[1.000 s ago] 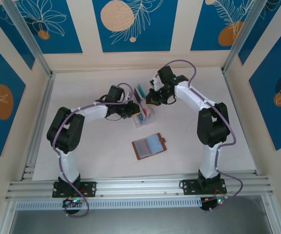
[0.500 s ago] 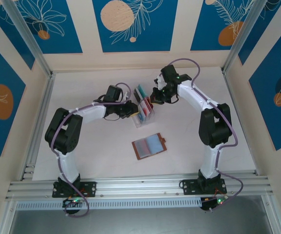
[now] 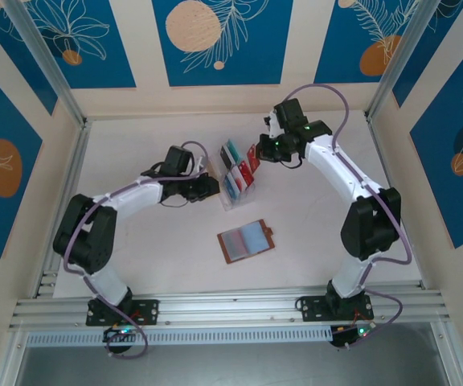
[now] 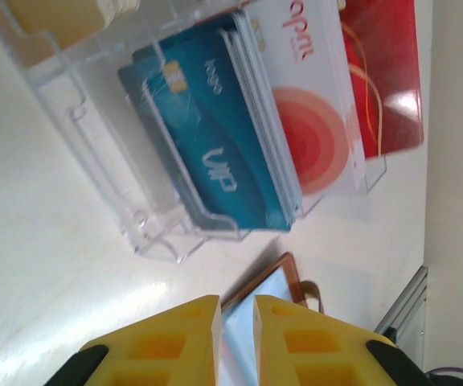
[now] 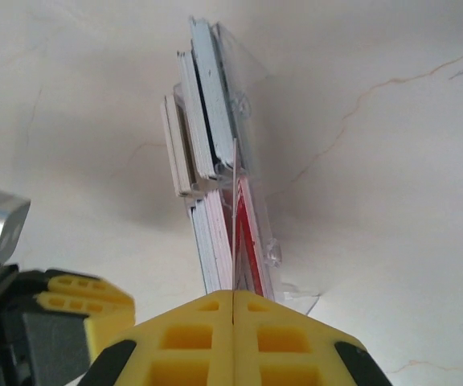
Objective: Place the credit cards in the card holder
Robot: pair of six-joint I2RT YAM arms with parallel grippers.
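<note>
Gripping a red credit card (image 3: 252, 158) in closed right fingers (image 5: 233, 304) just right of the clear rack (image 3: 238, 190) of credit cards (image 4: 215, 161), left fingers (image 3: 210, 186) slightly apart and empty, card holder (image 3: 245, 240) open nearer on the desk (image 3: 151, 241).

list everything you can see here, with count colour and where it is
card holder: 1, brown with clear pockets, lying open on the table, nearer the arm bases than the rack
clear rack: 1, transparent, mid-table between the two grippers
credit cards: several, exact count unclear; teal, white with red circles, cream; standing in the rack
red card: 1, red, pinched by the right gripper at the rack's right end
table: 1, white
wall panels: several, blue with orange circles, around the table
left gripper: 1, yellow fingers, narrow gap, holding nothing, left of the rack
right gripper: 1, yellow fingers, shut on the red card
</note>
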